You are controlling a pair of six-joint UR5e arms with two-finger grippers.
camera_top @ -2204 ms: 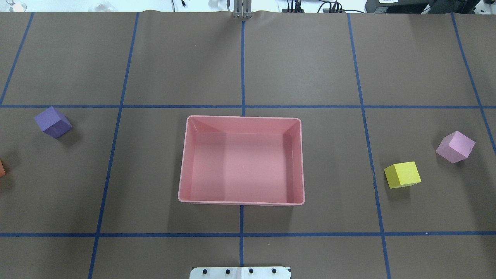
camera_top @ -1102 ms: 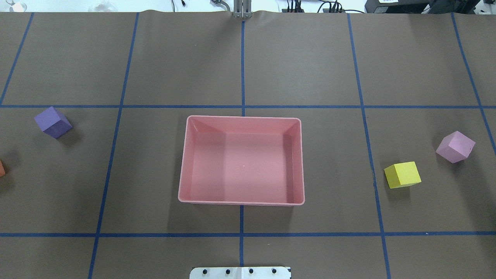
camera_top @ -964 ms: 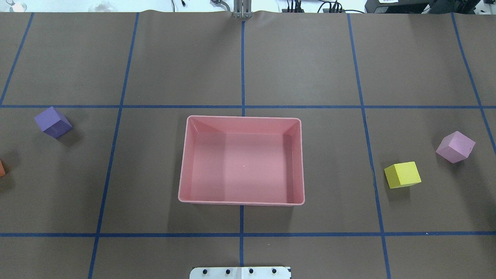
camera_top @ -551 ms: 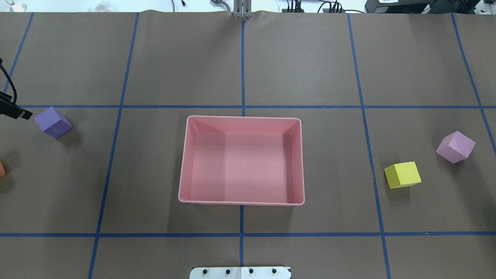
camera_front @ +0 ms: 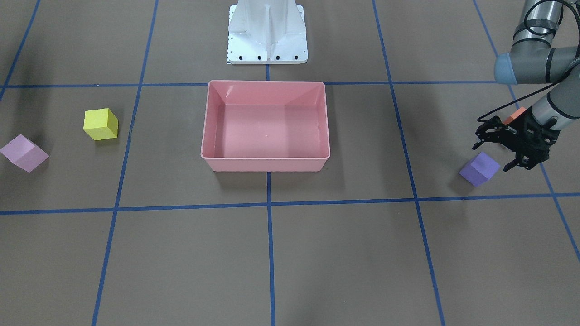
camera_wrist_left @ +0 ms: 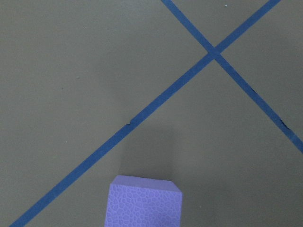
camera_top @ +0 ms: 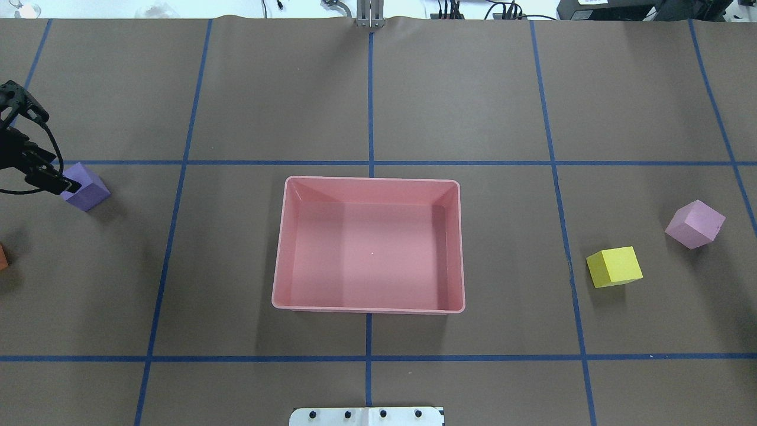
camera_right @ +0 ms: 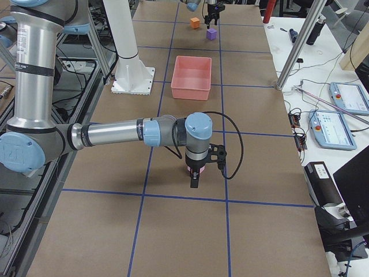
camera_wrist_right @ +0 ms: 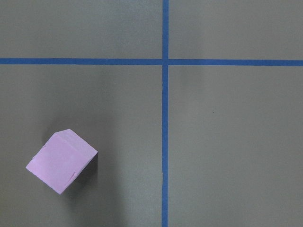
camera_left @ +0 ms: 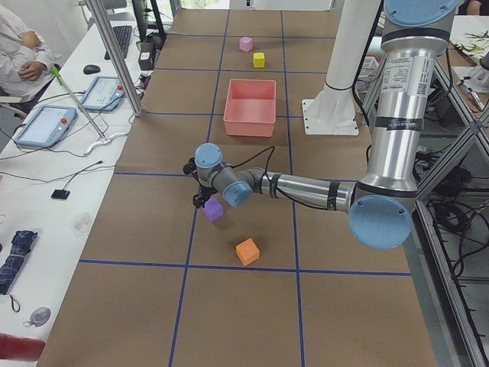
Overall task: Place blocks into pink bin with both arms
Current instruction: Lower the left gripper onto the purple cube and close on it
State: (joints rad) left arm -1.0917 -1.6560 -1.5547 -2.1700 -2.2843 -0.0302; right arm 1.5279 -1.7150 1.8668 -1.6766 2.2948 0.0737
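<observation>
The pink bin (camera_top: 366, 309) sits empty at mid-table, also in the front view (camera_front: 265, 164). The purple cube (camera_top: 89, 189) lies on the robot's left. My left gripper (camera_front: 494, 155) is open and empty, just above and beside the purple cube (camera_front: 479, 168), not around it. The left wrist view shows that cube (camera_wrist_left: 144, 201) at its bottom edge. The orange cube (camera_left: 247, 251) lies nearer the table's end. The yellow cube (camera_top: 615, 267) and light pink cube (camera_top: 695, 224) lie on the right. My right gripper (camera_right: 196, 173) hovers over the light pink cube (camera_wrist_right: 61, 161); it is open and empty.
The white robot base (camera_front: 267, 31) stands behind the bin. Blue tape lines grid the brown table. A side bench with tablets (camera_left: 46, 122) and a seated operator runs along the far edge.
My left gripper has come into the overhead view from the left edge and moved down to the purple cube. The cubes and the bin have not moved.
</observation>
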